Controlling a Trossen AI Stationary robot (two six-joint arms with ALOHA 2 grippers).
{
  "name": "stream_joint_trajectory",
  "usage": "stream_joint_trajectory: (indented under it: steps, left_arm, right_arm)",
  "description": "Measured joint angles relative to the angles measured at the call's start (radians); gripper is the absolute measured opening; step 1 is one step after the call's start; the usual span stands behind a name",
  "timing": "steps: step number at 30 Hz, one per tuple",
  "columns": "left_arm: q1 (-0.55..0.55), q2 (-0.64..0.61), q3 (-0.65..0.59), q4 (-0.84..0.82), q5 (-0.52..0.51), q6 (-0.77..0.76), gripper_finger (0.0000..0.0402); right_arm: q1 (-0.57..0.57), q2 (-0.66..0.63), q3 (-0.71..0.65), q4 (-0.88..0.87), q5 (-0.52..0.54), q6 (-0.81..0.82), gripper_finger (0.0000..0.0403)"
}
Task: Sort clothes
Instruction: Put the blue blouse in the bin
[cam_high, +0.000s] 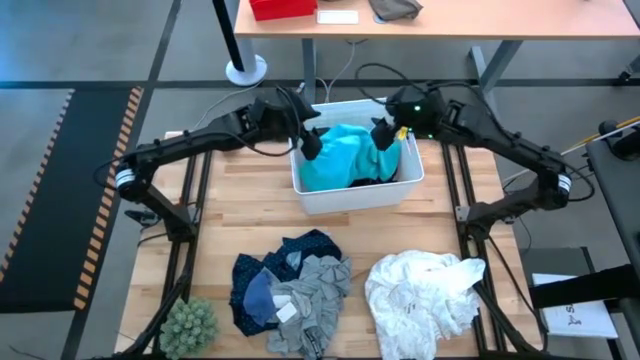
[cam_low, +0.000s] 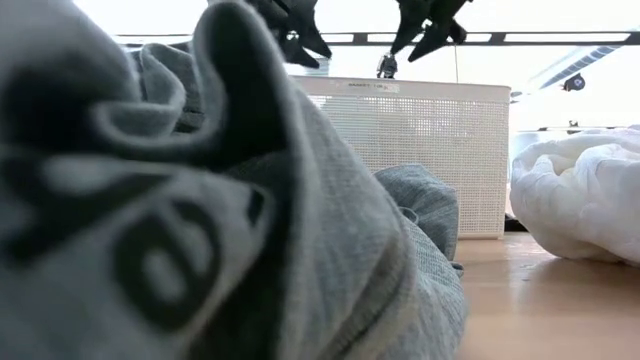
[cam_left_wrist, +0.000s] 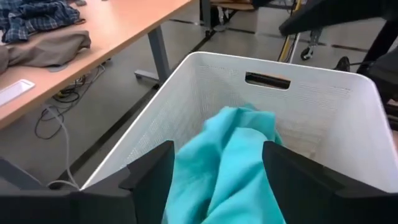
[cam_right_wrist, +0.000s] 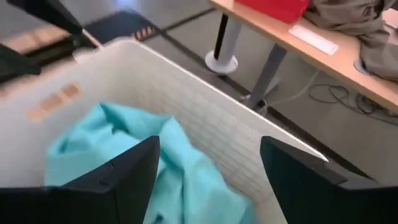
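Grey garment (cam_high: 312, 292), navy patterned one (cam_high: 262, 276) and large white one (cam_high: 420, 288) lie unsorted on the bench (cam_high: 330, 232), nearer than both sets of spread, empty fingers; below them, the teal garment (cam_high: 345, 156) and a dark one sit binned.

2 dark jointed arms (cam_high: 200, 140), black cabling, green LED on right wrist.

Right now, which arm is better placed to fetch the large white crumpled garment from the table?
Probably the right gripper: the large white crumpled garment lies on its side of the table, while the left gripper would cross over the white plastic bin. Both are open.
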Motion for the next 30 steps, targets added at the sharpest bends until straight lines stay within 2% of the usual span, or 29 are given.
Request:
stream_joint_trajectory:
  steps: [2, 4, 7, 10, 11, 13, 15, 20, 25, 30]
  left_arm:
    - [-0.002, -0.002, 0.033, -0.039, 0.0, 0.0, 0.0218]
    - [-0.005, -0.002, 0.047, -0.061, 0.0, 0.0, 0.0192]
    - [-0.012, -0.002, 0.046, -0.064, 0.001, 0.0, 0.0135]
    - [-0.013, -0.002, 0.032, -0.063, -0.002, 0.022, 0.0062]
    - [-0.014, -0.003, 0.026, -0.064, -0.016, 0.034, 0.0035]
    - [-0.013, -0.014, 0.011, -0.065, -0.058, 0.044, 0.0011]
    - [-0.013, -0.04, -0.002, -0.05, -0.1, 0.045, 0.0012]
    - [-0.015, -0.12, -0.036, 0.003, -0.097, 0.051, 0.0002]
    - [-0.024, -0.235, -0.146, 0.13, -0.036, 0.043, 0.0001]
    - [-0.032, -0.384, -0.343, 0.31, 0.055, 0.016, 0.0]
  right_arm:
    - [0.0, -0.016, 0.002, -0.002, -0.055, 0.013, 0.025]
    - [0.0, -0.019, 0.002, 0.002, -0.128, 0.03, 0.0215]
    - [0.006, -0.001, -0.005, 0.0, -0.223, 0.034, 0.0135]
    - [0.021, 0.03, -0.023, 0.002, -0.252, 0.023, 0.0039]
    - [0.028, 0.042, -0.034, 0.006, -0.252, 0.012, 0.002]
    - [0.038, 0.071, -0.054, 0.029, -0.252, 0.007, 0.0013]
    - [0.038, 0.108, -0.068, 0.038, -0.252, 0.024, 0.0014]
    - [0.037, 0.208, -0.073, 0.116, -0.252, 0.062, 0.0002]
    - [0.044, 0.317, -0.073, 0.147, -0.259, 0.09, 0.0]
    - [0.044, 0.401, -0.073, 0.14, -0.259, 0.092, 0.0]
